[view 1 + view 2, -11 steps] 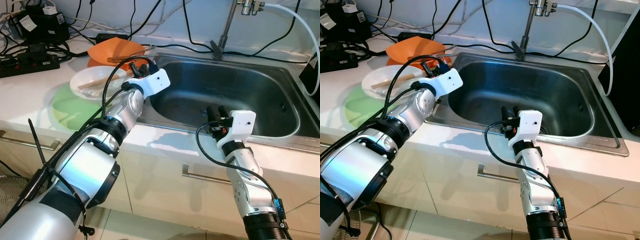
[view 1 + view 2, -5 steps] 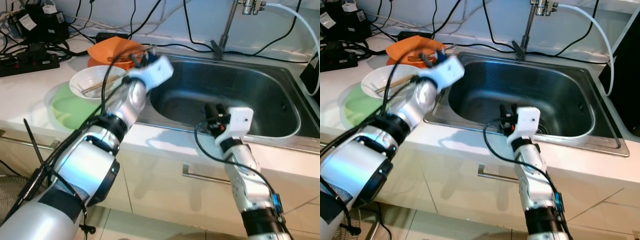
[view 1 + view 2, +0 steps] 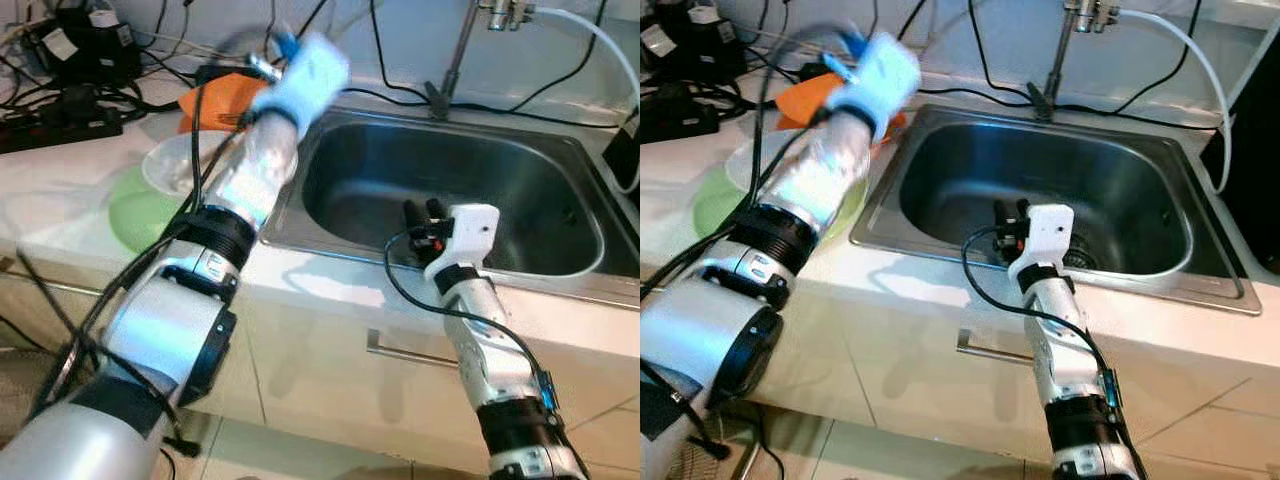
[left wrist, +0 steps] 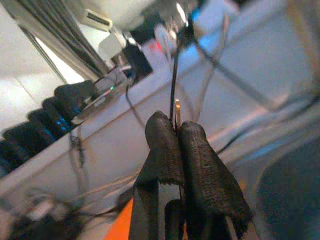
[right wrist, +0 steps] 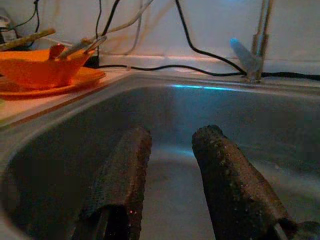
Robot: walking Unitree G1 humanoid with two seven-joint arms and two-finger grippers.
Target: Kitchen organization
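My left gripper (image 4: 177,125) is raised above the orange bowl (image 3: 212,102) at the sink's back left corner. It is blurred by motion in the eye views. Its fingers are pressed shut, and a thin pale sliver shows at their tips; I cannot tell what it is. A white bowl (image 3: 172,165) rests on a green plate (image 3: 135,212) on the counter left of the sink. My right gripper (image 3: 425,210) hangs open just inside the front wall of the steel sink (image 3: 520,185), with nothing between its fingers (image 5: 125,165). The orange bowl (image 5: 40,67) holds utensils sticking out.
A tap (image 3: 455,50) stands behind the sink, with a white hose (image 3: 590,40) running to the right. Power strips and black cables (image 3: 60,110) crowd the back left of the counter. Cabinet handles (image 3: 410,350) run below the counter edge.
My left arm has lifted almost straight up. The right gripper has shifted slightly left and stays open.
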